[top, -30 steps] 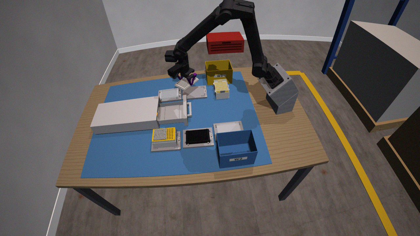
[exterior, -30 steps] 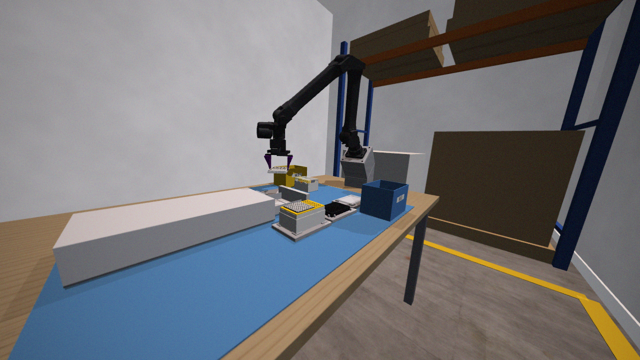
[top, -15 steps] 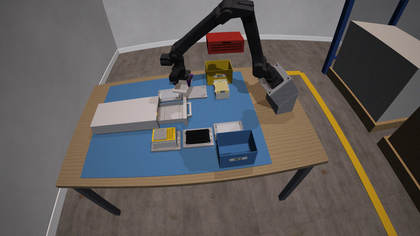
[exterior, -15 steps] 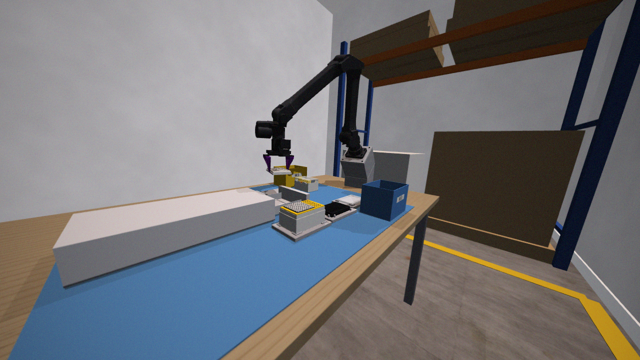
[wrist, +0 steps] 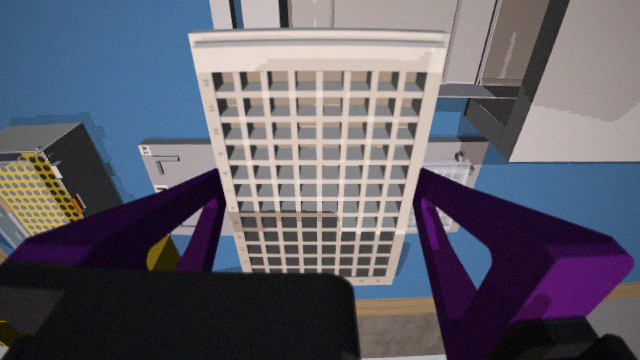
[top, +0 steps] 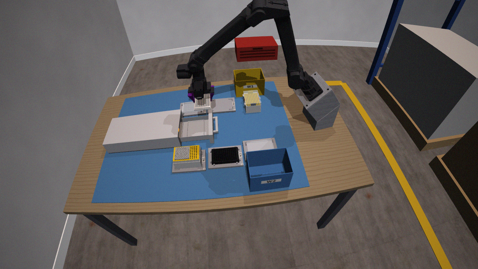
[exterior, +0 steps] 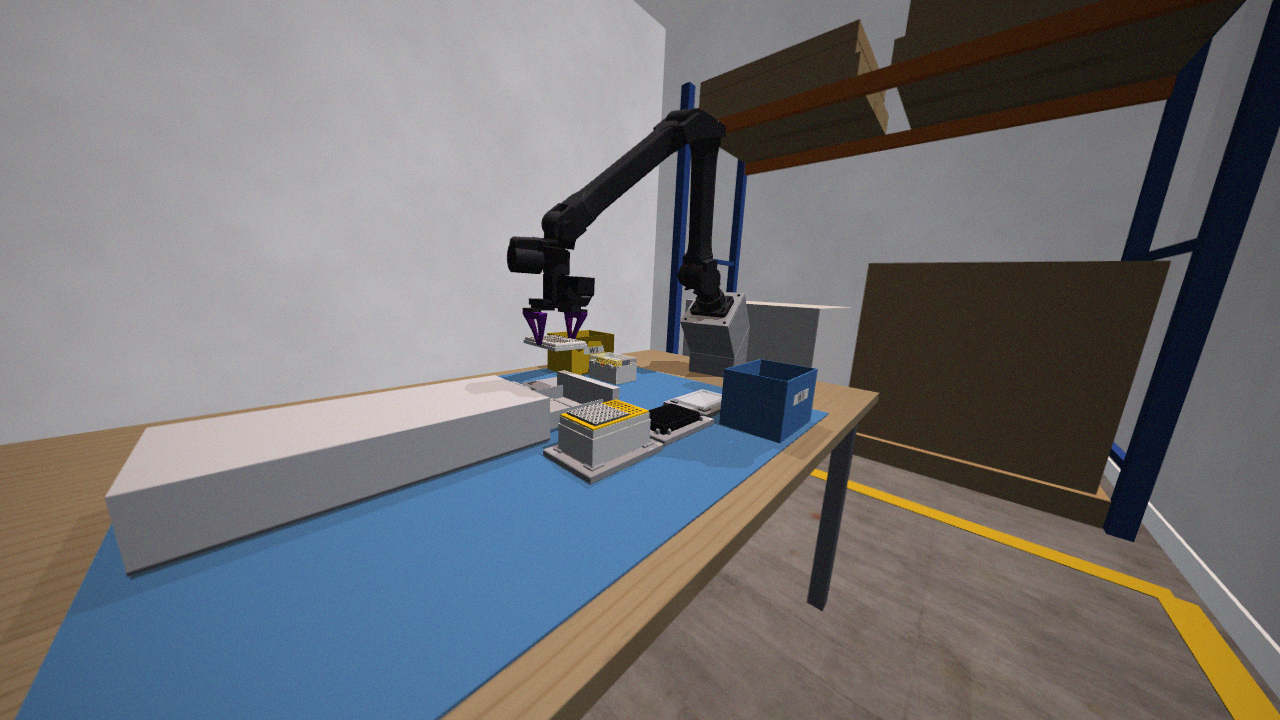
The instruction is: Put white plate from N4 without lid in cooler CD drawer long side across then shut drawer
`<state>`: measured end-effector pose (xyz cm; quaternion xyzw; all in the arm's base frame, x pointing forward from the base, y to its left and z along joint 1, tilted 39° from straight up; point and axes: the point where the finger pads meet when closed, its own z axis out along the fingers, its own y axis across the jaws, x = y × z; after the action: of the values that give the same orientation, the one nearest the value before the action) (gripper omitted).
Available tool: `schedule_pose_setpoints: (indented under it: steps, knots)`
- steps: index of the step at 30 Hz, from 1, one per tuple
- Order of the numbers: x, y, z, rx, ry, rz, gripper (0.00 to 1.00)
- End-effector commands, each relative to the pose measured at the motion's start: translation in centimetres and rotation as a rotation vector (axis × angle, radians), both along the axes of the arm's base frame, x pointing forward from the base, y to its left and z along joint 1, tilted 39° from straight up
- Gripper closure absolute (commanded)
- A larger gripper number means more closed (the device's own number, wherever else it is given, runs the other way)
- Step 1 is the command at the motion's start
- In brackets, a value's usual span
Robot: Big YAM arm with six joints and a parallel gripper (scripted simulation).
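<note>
Wrist view: you've got the white plate (wrist: 320, 165) pinched across its short width between the two purple fingers of the hand (wrist: 320, 220), so the hand is clamped on the plate, not spread free. Plate's grid of wells faces up at the camera, no lid on it, long side running away from the hand. Under the plate's far end you see the grey cooler CD (wrist: 575, 95) and the open drawer (wrist: 500, 75) edge at upper right; a grey nest (wrist: 170, 165) with nothing on it shows at left, just beside a yellow-topped tip box (wrist: 35, 195).

Top view: plate (top: 202, 100) hangs in the air under the black arm (top: 217, 40), above the far side of the drawer (top: 195, 128) and over the nest row there, partly covering another white plate (top: 188, 107) that sits on its nest. Drawer is pulled out toward the arm's base (top: 320, 107), bar handle (top: 216, 124) on that side, amber lamp (top: 179, 128) lit at the housing front. Drawer floor looks bare; ribs too small to tell.

Rest on the blue mat (top: 140, 180) on the tabletop (top: 334, 160): yellow bin W1 (top: 248, 82), blue bin W2 (top: 270, 170), second tip box (top: 187, 154), black plate (top: 224, 156), lidded plate (top: 258, 145) just behind W2.

Exterior view: hand (exterior: 554, 333) points down, plate (exterior: 553, 342) held roughly level, well above the tabletop (exterior: 626, 617) and clear of the cooler (exterior: 313, 447).
</note>
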<state>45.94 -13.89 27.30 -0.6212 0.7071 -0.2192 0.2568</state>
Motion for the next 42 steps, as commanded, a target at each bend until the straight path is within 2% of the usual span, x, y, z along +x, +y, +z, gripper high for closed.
schedule_pose_setpoints:
  steps: [1, 32, 42]
  knots:
    - [1.4, 0.3, 1.9, -0.016, -0.017, 0.020, 1.00]
    - [5.6, 6.0, 5.6, -0.002, -0.022, 0.008, 1.00]
    - [6.3, 7.2, 6.3, 0.000, -0.023, 0.009, 1.00]
